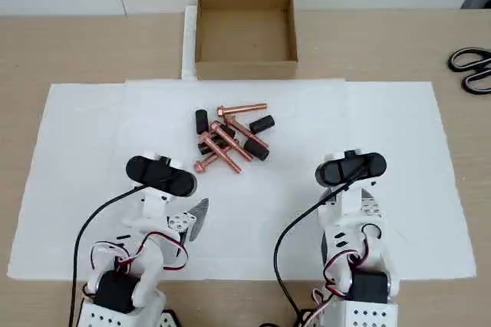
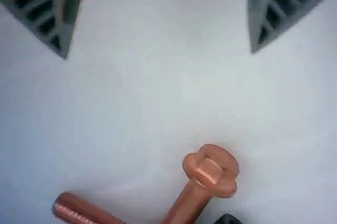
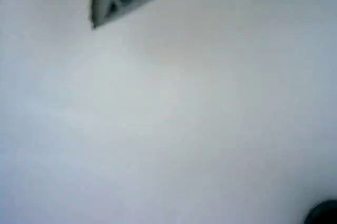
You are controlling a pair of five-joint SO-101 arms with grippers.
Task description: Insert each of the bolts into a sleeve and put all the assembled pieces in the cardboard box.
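Observation:
Several copper bolts (image 1: 228,141) and several black sleeves (image 1: 261,123) lie in a loose pile in the middle of the white sheet. The open cardboard box (image 1: 245,60) stands behind the pile with nothing in it. My left gripper (image 1: 196,216) hangs low over the sheet just in front of the pile's left end. In the left wrist view my left gripper (image 2: 158,53) is open, with a bolt head (image 2: 210,171) and another bolt's end (image 2: 79,211) a short way beyond its fingertips. My right gripper (image 1: 370,204) hovers over bare sheet to the right of the pile.
A white paper sheet (image 1: 399,135) covers most of the wooden table (image 1: 77,51). Black scissors (image 1: 469,70) lie at the far right edge. A dark object (image 3: 324,213) shows at the corner of the right wrist view.

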